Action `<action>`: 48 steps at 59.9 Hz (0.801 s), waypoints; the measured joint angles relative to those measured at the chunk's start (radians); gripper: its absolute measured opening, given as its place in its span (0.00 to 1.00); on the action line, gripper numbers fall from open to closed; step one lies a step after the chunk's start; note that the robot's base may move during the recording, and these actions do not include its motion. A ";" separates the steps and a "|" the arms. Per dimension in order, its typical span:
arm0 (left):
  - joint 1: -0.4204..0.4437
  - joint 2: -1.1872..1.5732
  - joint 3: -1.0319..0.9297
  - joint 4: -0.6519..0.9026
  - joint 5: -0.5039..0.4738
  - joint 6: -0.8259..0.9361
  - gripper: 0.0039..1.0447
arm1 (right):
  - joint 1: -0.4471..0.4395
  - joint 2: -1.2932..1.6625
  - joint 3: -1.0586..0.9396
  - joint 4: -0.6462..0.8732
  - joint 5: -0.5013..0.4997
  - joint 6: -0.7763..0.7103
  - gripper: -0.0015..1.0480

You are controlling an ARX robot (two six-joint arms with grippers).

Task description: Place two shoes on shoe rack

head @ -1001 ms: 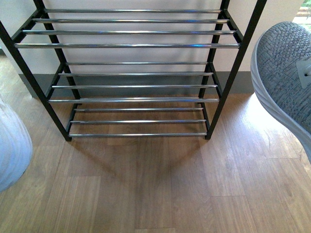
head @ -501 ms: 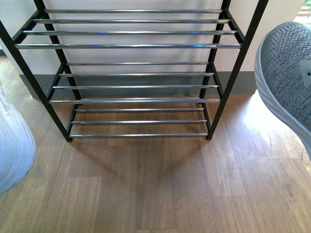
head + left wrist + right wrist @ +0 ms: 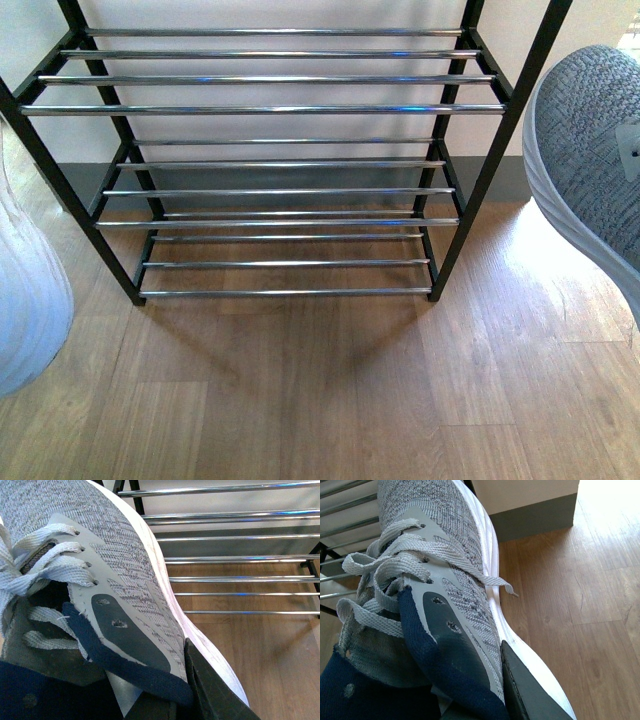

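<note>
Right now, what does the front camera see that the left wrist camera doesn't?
Only the front view shows the full width of the black-framed, chrome-rod shoe rack and the right arm's grey knit sneaker. Only the left wrist view shows, on the other grey knit sneaker, white laces, navy lining and a dark gripper finger against its side. Both show that sneaker's white sole, the chrome rods and the brown wooden floor.

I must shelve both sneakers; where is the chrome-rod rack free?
All visible tiers of the black-framed, chrome-rod shoe rack are bare between the uprights. The wooden floor before it is free too. Crowded only at the edges: left grey knit sneaker, right grey knit sneaker.
</note>
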 joint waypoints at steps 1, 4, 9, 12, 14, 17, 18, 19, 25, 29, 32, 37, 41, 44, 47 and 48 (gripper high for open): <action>0.000 0.000 0.000 0.000 0.000 0.000 0.01 | 0.000 0.000 0.000 0.000 0.000 0.000 0.01; 0.000 0.000 0.000 0.000 0.000 0.000 0.01 | 0.000 0.000 0.000 0.000 0.000 0.000 0.01; 0.000 0.000 0.000 0.000 0.000 0.000 0.01 | 0.000 0.000 0.000 0.000 0.000 0.000 0.01; 0.000 0.001 -0.003 0.000 0.001 0.000 0.01 | 0.000 0.000 -0.001 0.000 0.000 0.000 0.01; 0.000 0.001 -0.003 0.000 0.001 0.000 0.01 | 0.000 0.000 -0.001 0.000 0.000 0.000 0.01; 0.000 0.001 -0.003 0.000 0.003 0.000 0.01 | 0.000 0.000 -0.002 0.000 0.000 0.000 0.01; 0.000 0.001 -0.003 0.000 0.003 0.000 0.01 | 0.000 0.000 -0.002 0.000 0.000 0.000 0.01; 0.000 0.001 -0.003 0.000 0.003 0.000 0.01 | 0.000 0.000 -0.002 0.000 0.000 0.000 0.01; 0.000 0.001 -0.003 0.000 0.001 0.000 0.01 | 0.000 0.000 -0.002 0.000 0.000 0.000 0.01; 0.000 0.001 -0.003 0.000 0.001 0.000 0.01 | 0.000 0.000 -0.002 0.000 0.000 0.000 0.01; 0.000 0.001 -0.003 0.000 0.000 0.000 0.01 | 0.000 0.000 -0.002 0.000 0.000 0.000 0.01; 0.000 0.001 -0.003 0.000 0.001 0.000 0.01 | 0.000 0.000 -0.002 0.000 0.000 0.000 0.01; 0.000 0.001 -0.003 0.000 0.002 0.000 0.01 | 0.000 0.000 -0.002 0.000 0.000 0.000 0.01; 0.000 0.001 -0.003 0.000 0.001 0.000 0.01 | 0.000 0.000 -0.002 0.000 0.000 0.000 0.01; 0.000 0.001 -0.003 0.000 0.000 0.000 0.01 | 0.000 0.000 -0.002 0.000 0.000 0.000 0.01; 0.000 0.001 -0.003 0.000 0.000 0.000 0.01 | 0.000 0.000 -0.002 0.000 0.000 0.000 0.01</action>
